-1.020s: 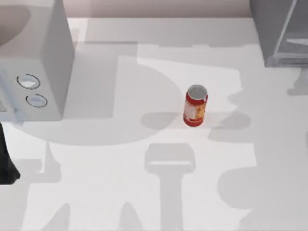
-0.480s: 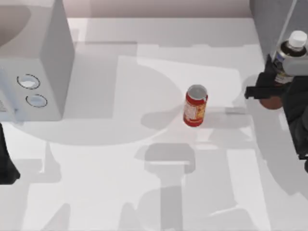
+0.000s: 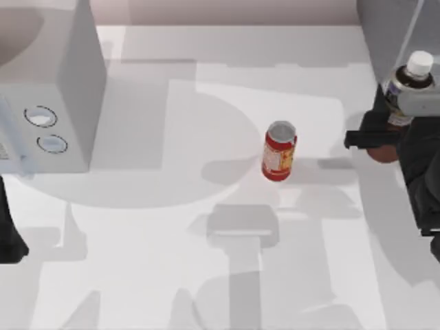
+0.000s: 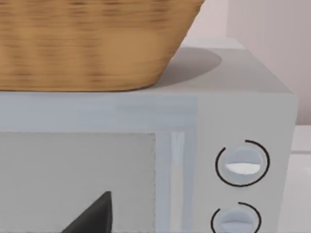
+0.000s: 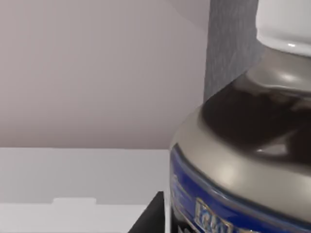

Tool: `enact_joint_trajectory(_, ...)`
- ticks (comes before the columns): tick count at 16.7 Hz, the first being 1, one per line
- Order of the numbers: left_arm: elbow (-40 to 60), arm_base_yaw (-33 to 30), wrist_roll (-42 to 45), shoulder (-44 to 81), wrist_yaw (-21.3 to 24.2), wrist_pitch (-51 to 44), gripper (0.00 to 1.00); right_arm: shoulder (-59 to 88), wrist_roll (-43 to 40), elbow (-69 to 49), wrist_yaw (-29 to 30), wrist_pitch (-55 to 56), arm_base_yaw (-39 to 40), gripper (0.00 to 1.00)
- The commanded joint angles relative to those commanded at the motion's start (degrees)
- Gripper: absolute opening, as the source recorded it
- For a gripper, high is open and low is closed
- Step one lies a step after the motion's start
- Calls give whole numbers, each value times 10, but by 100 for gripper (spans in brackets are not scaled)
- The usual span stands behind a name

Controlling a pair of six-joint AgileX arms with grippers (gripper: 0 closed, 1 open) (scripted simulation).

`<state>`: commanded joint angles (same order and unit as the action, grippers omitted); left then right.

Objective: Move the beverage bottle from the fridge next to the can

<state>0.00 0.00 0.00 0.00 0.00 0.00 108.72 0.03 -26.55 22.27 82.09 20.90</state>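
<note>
- Bottle carry under way — beverage bottle (image 3: 405,86) at about 3 o'clock of the table, out of the fridge (image 3: 395,41), clenched upright in the right gripper (image 3: 386,130); well apart from the can (image 3: 278,151), which stands near the table's centre.
- Best done by keeping the bottle vertical, travelling toward 9 o'clock, and setting down just beside the can without a nudge — the can looks light and likely to tip.
- Worth lowering until the base rests flat before releasing the jaws.
- Left arm (image 3: 8,234) parked at 8 o'clock by the white box (image 3: 55,89); cannot tell how its jaws stand.
- Count: one bottle, one can, one fridge, one white box with two dials (image 4: 241,164), one wicker basket (image 4: 92,43) on top.
</note>
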Motion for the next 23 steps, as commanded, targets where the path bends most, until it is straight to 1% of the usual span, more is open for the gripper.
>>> enact_joint_trajectory(3,0,0,0,0,0,0,100,0,0,0,0,0,0,0)
enact_joint_trajectory(16,0,0,0,0,0,0,100,0,0,0,0,0,0,98)
enact_joint_trajectory(17,0,0,0,0,0,0,100,0,0,0,0,0,0,100)
enact_joint_trajectory(23,0,0,0,0,0,0,100,0,0,0,0,0,0,100)
